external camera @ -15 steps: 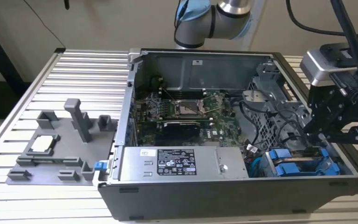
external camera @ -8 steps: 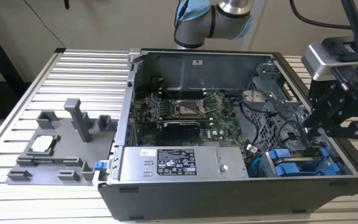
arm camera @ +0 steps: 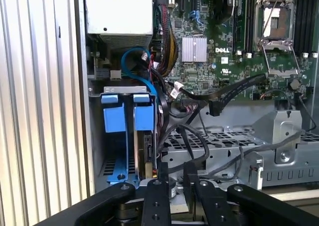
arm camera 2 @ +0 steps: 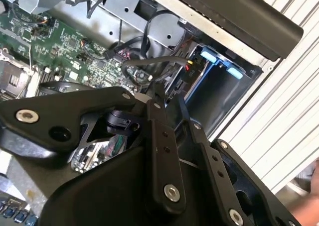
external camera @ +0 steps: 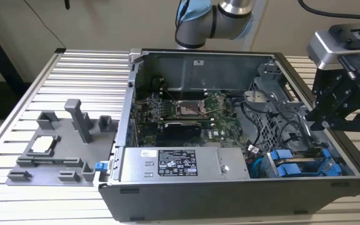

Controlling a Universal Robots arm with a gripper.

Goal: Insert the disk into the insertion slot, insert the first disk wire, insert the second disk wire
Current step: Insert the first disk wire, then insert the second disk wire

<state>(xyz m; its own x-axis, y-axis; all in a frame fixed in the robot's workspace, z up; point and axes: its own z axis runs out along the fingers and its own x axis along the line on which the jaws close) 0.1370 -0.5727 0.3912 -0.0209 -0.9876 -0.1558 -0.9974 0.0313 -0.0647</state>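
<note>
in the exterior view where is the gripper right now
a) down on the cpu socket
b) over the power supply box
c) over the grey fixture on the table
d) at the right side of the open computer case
d: the gripper hangs at the exterior view's right side of the open computer case, above the blue plastic carriers, well away from the grey fixture.

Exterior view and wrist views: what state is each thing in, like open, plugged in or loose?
Case: on its side, side panel off, open.
Disk: seated in the slot, in its blue carrier.
Black cable: loose, its end looks unplugged.
Socket: bare, no cooler on it.
Gripper: low inside the case, right by the disk.
</note>
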